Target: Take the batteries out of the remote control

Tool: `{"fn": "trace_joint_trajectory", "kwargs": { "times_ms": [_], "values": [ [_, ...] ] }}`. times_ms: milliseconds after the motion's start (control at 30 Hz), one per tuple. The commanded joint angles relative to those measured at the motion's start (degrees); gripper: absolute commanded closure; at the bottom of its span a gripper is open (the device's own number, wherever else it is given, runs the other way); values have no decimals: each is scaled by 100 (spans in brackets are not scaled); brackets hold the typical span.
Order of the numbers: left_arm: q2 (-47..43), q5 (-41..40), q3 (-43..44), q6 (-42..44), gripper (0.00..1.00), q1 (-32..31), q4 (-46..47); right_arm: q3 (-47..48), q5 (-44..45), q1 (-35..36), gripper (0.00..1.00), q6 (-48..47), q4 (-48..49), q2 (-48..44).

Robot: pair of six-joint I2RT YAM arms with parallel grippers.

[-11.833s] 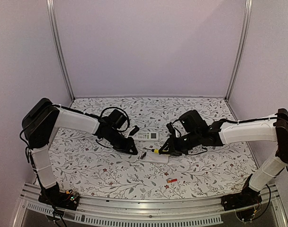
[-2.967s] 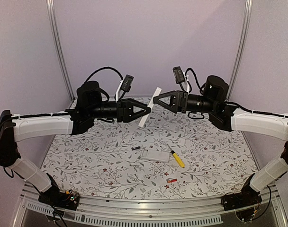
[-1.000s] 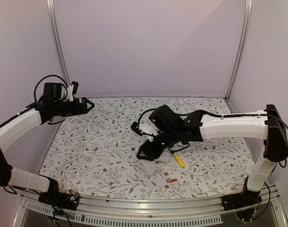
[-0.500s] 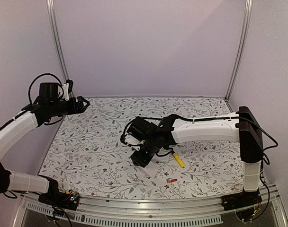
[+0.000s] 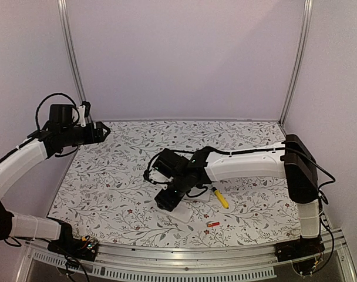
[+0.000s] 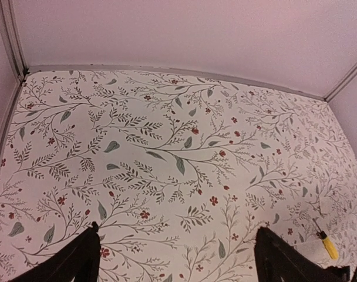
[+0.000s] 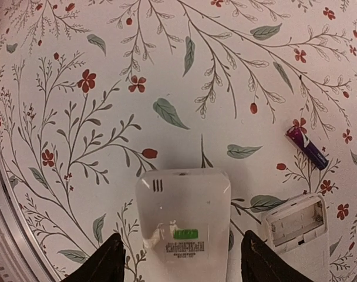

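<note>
- Starting wide, the flowered table (image 5: 108, 194) carries everything. The right arm (image 5: 249, 164) is stretched toward its middle and the left arm (image 5: 20, 158) is held high at 9 o'clock.
- Over on that side the left gripper (image 6: 177, 252) has its fingers spread wide with nothing between them, well apart from the action.
- Centre stage, the right gripper (image 7: 183, 255) hovers over the white remote (image 7: 183, 211). Its fingers are released, one along each long side with a gap showing at both, so there's no grasp.
- That remote lies label side up. Its lower end runs out of view, so I cannot tell whether any cells sit inside.
- Just beside it at 3 o'clock is a second white remote (image 7: 296, 223) with its battery compartment open and empty.
- From the top view, the yellow-handled screwdriver (image 5: 220, 198) lies at 3 o'clock of the right gripper.
- Loose cells: a dark battery (image 7: 306, 147) at 2 o'clock of the remote, and a red-orange battery (image 5: 212, 224) at 5 o'clock near the front edge. I see no others.
- My read is that gripping the remote comes next. Descend straight, stay centred and squeeze squarely on the long sides, without nudging the other remote or rolling the dark cell.
</note>
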Motion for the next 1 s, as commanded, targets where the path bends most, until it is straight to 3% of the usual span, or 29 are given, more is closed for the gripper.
{"fn": "trace_joint_trajectory", "kwargs": {
  "times_ms": [0, 367, 667, 967],
  "values": [
    [-137, -113, -76, -1, 10, 34, -67, 51, -487, 48, 28, 251, 443, 210],
    [-353, -140, -127, -9, 10, 21, -13, -483, 295, -8, 11, 815, 1149, -591],
    [-965, -217, -416, 139, 11, 3, 615, -2659, 1027, -771, 9, 1662, 2070, -2420],
    [-37, 364, 1062, 63, 11, -155, 555, -4259, 1135, -1787, 14, 2475, 1860, -3592]
  ]
}}
